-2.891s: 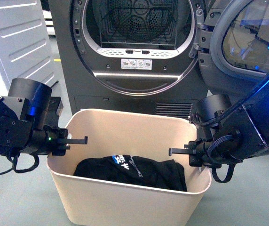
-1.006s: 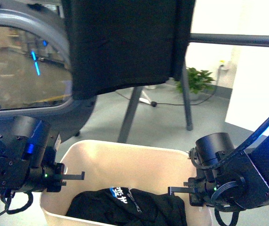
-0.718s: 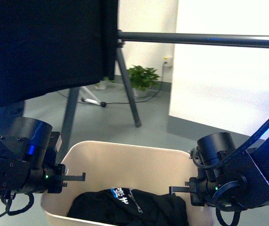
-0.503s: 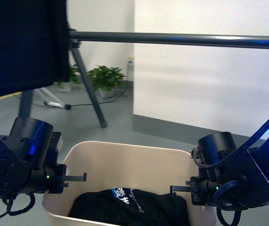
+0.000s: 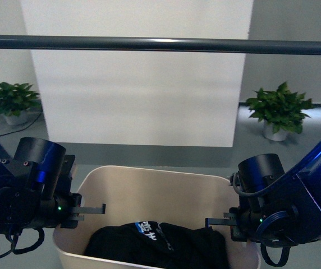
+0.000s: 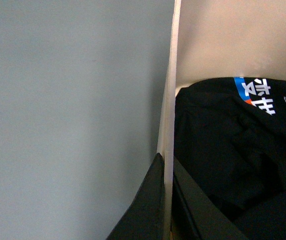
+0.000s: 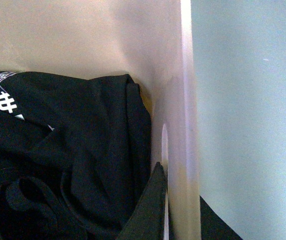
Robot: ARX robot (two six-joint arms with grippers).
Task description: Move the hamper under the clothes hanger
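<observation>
The beige hamper sits low in the front view, between my arms, with a black garment inside. My left gripper is shut on its left rim, my right gripper on its right rim. In the left wrist view the fingers pinch the thin rim, one on each side. In the right wrist view the fingers clamp the rim the same way. The clothes hanger's dark horizontal bar spans the top of the front view, above and beyond the hamper.
A white wall panel stands behind the bar. Potted plants stand on the grey floor at far left and far right. Grey floor shows beside the hamper in both wrist views.
The view has swung from the dryer past the rack's leg and hanging black cloth to the bare bar and white wall. Both grippers have kept hold of the hamper's rims.
</observation>
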